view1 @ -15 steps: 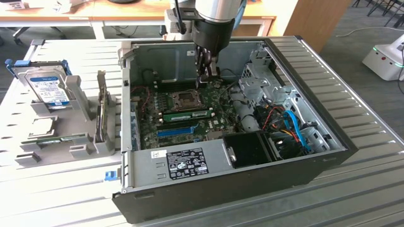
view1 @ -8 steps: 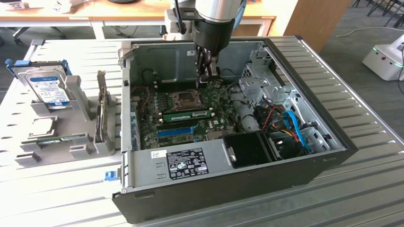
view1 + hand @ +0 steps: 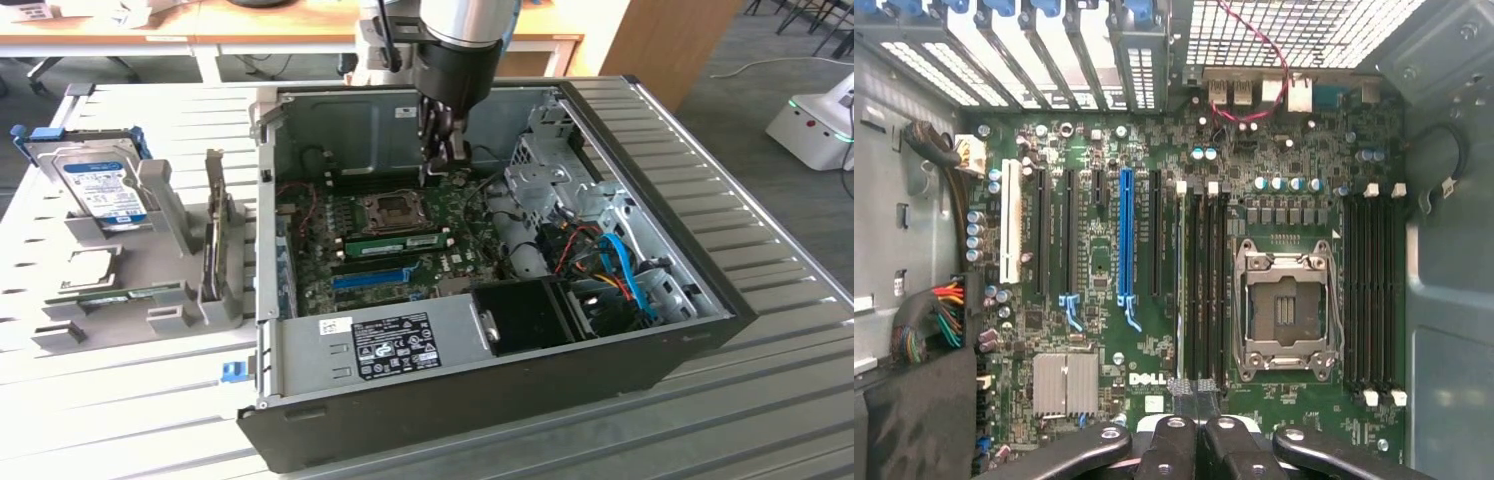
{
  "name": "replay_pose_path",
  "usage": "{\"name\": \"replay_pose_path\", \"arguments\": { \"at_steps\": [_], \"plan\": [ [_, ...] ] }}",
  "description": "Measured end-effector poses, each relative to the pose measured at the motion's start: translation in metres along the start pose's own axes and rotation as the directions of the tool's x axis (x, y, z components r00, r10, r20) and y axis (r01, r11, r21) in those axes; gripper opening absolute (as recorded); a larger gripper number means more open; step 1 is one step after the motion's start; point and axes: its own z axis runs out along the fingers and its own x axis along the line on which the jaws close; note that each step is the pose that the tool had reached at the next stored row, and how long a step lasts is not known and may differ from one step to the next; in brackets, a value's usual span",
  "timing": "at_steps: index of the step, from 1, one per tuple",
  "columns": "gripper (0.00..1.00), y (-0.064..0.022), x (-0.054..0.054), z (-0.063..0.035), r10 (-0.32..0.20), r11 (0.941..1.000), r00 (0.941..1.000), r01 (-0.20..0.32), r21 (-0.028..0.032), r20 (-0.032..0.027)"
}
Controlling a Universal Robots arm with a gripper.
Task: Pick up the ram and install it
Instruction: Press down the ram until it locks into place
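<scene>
Exterior view: ram (image 3: 396,243) runs side-to-side.

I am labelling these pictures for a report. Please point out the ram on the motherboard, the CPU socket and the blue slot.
ram (image 3: 396,243), exterior view, middle of the green stick.
CPU socket (image 3: 1286,312), wrist view, its dark centre.
blue slot (image 3: 1125,235), wrist view, middle of its length.

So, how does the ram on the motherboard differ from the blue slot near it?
The ram is a green board with a pale label; the blue slot is bright blue plastic. The ram sits in a slot near the CPU socket; the blue slot is empty and lies further from that socket. The ram looks somewhat longer than the blue slot. Both run parallel on the motherboard.
</scene>
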Motion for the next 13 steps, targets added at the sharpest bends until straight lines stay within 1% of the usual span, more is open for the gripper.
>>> {"name": "replay_pose_path", "arguments": {
  "at_steps": [6, 13],
  "plan": [
    [0.11, -0.0093, 0.0, -0.0003, 0.0, 1.0, 1.0, 0.0, 0.0, 0.0],
    [0.11, -0.018, 0.0, -0.0006, 0.0, 1.0, 1.0, 0.0, 0.0, 0.0]
  ]
}}
